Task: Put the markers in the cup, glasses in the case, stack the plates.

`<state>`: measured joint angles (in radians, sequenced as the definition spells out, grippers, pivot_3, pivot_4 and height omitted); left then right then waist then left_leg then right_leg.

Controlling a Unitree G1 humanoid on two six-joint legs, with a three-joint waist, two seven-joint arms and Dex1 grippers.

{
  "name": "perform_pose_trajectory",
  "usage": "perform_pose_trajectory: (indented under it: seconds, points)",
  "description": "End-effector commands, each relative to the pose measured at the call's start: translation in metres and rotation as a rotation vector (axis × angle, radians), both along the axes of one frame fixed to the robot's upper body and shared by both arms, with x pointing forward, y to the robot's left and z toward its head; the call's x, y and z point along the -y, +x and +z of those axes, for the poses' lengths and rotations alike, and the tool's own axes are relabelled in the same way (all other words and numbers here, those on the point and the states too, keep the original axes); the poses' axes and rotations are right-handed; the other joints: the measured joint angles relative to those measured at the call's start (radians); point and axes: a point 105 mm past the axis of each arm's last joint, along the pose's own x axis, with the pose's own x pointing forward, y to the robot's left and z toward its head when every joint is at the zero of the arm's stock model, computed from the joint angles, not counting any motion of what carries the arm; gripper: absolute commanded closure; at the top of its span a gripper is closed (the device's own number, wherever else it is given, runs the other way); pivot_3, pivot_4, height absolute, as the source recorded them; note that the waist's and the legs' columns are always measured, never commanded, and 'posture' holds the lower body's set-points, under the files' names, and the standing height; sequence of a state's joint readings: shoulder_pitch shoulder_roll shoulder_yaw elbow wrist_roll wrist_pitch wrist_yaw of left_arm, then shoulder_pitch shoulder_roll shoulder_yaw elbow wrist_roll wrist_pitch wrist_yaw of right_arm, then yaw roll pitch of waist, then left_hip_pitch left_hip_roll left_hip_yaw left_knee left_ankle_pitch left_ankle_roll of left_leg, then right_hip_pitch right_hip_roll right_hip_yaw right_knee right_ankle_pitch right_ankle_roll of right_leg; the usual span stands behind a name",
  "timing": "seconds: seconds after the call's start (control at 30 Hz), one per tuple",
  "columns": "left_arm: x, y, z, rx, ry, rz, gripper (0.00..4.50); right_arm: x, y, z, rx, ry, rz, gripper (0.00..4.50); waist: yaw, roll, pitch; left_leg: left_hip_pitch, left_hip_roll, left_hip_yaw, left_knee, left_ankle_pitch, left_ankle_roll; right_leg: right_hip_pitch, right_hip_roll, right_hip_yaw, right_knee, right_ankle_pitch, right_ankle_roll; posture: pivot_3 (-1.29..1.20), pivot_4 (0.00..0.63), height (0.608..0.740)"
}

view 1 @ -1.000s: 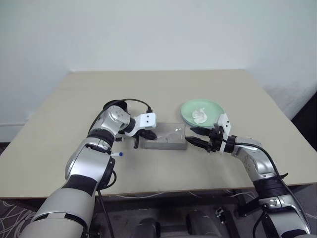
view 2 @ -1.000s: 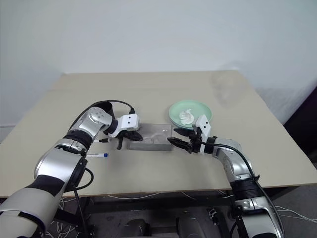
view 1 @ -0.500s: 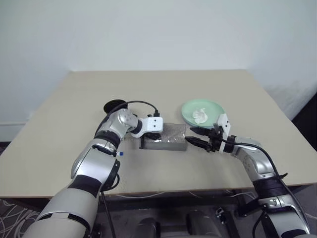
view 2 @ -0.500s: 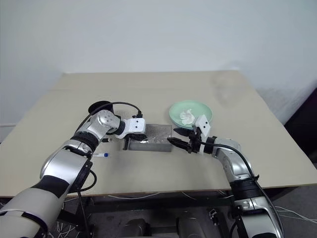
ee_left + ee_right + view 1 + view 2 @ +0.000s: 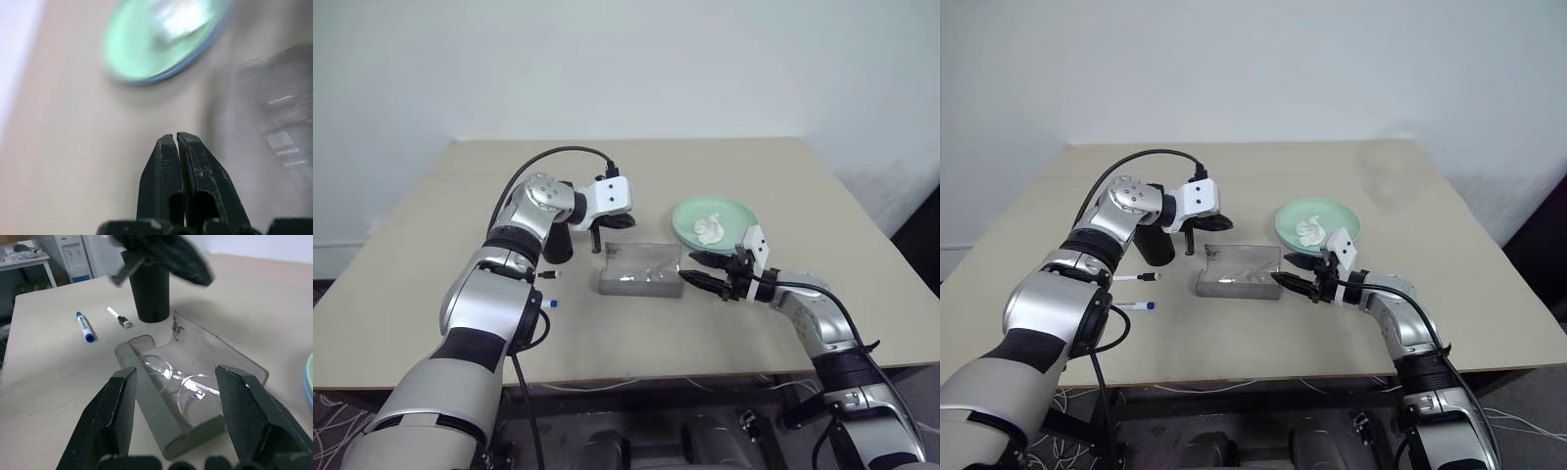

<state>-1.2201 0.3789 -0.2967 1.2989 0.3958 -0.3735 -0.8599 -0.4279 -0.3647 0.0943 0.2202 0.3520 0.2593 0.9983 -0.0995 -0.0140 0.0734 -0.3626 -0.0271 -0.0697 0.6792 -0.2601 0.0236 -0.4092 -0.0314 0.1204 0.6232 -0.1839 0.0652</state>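
Glasses in the open case; markers loose on the table, plates look stacked.

Our left gripper (image 5: pixel 1216 223) hangs above the case (image 5: pixel 1239 274) with fingers pressed together, holding nothing. Our right gripper (image 5: pixel 1295 284) sits at the case's end, jaws spread, likely to steady it. The glasses (image 5: pixel 178 386) lie inside, lid up. Blue-capped marker (image 5: pixel 84 326) and black-capped marker (image 5: pixel 119 317) lie beside the cup (image 5: pixel 1157 241), so that step isn't done. The green plate (image 5: pixel 1335 217) carries a tissue (image 5: pixel 1309 231); a blue rim shows beneath in the left wrist view.
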Motion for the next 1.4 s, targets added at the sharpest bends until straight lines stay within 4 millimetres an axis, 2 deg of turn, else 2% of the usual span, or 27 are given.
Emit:
perform_pose_trajectory:
  seconds: [0.03, 0.2, 0.37, 0.47, 0.63, 0.73, 0.93, 1.13, 1.4]
  points:
    - [0.007, 0.008, -0.001, 0.113, 0.055, 0.03, 4.47, -0.003, 0.004, 0.018, 0.068, 0.022, 0.007, 1.75, 0.0, 0.0, 0.0, 0.0, 0.0, 0.0, 0.0, 0.0, 0.0, 0.0, 0.0, 0.0, 0.0, 0.0, 0.0, 0.0, 0.0, 0.737]
    - [0.012, 0.005, -0.027, 0.119, 0.11, 0.037, 4.47, -0.003, 0.003, 0.019, 0.072, 0.028, 0.002, 1.75, -0.001, 0.0, 0.0, 0.0, 0.0, 0.0, 0.0, 0.0, 0.0, 0.0, 0.0, 0.0, 0.0, 0.0, 0.0, 0.0, 0.0, 0.737]
    - [0.011, -0.002, -0.044, 0.067, 0.137, 0.02, 4.47, 0.0, 0.001, 0.024, 0.081, 0.041, -0.004, 1.75, 0.0, 0.0, 0.0, 0.0, 0.0, 0.001, -0.001, 0.0, 0.0, -0.001, 0.0, 0.0, 0.0, 0.0, 0.0, 0.0, 0.0, 0.737]
    - [0.012, -0.008, -0.044, -0.017, 0.073, -0.001, 4.47, 0.003, 0.001, 0.025, 0.081, 0.04, -0.014, 1.75, 0.0, 0.0, 0.0, 0.0, 0.0, 0.001, 0.0, 0.0, 0.0, 0.0, 0.0, 0.0, 0.0, 0.0, 0.0, 0.0, 0.0, 0.737]
    - [0.018, -0.02, -0.03, -0.148, -0.084, -0.09, 4.47, 0.005, 0.0, 0.025, 0.079, 0.041, -0.017, 1.75, -0.001, 0.0, 0.0, 0.0, 0.0, 0.001, -0.001, 0.0, 0.0, -0.001, 0.0, 0.0, 0.0, 0.0, 0.0, 0.0, 0.0, 0.737]
    - [0.016, -0.028, -0.026, -0.217, -0.12, -0.143, 4.47, 0.005, 0.0, 0.025, 0.079, 0.041, -0.017, 1.75, -0.001, 0.0, 0.0, 0.0, 0.0, 0.001, -0.001, 0.0, 0.0, -0.001, 0.0, 0.0, 0.0, 0.0, 0.0, 0.0, 0.0, 0.737]
    - [0.004, -0.051, -0.037, -0.365, -0.074, -0.263, 4.47, 0.002, 0.003, 0.026, 0.077, 0.044, -0.007, 1.75, -0.001, 0.0, 0.0, 0.0, 0.0, 0.001, -0.001, 0.0, 0.0, 0.0, 0.0, 0.0, 0.0, 0.0, 0.0, 0.0, 0.0, 0.737]
    - [-0.004, -0.064, -0.059, -0.412, 0.011, -0.309, 4.47, -0.001, 0.004, 0.027, 0.078, 0.046, 0.0, 1.75, -0.001, 0.0, 0.0, 0.0, 0.0, 0.001, 0.0, 0.0, 0.0, 0.0, 0.0, 0.001, 0.0, 0.0, 0.0, 0.0, 0.0, 0.737]
    - [-0.01, -0.065, -0.063, -0.36, 0.075, -0.32, 4.47, -0.003, 0.003, 0.025, 0.072, 0.047, 0.01, 1.75, -0.002, 0.0, 0.0, 0.001, 0.001, 0.001, 0.0, 0.0, 0.0, 0.0, 0.0, 0.001, 0.0, 0.0, 0.0, 0.0, 0.0, 0.737]
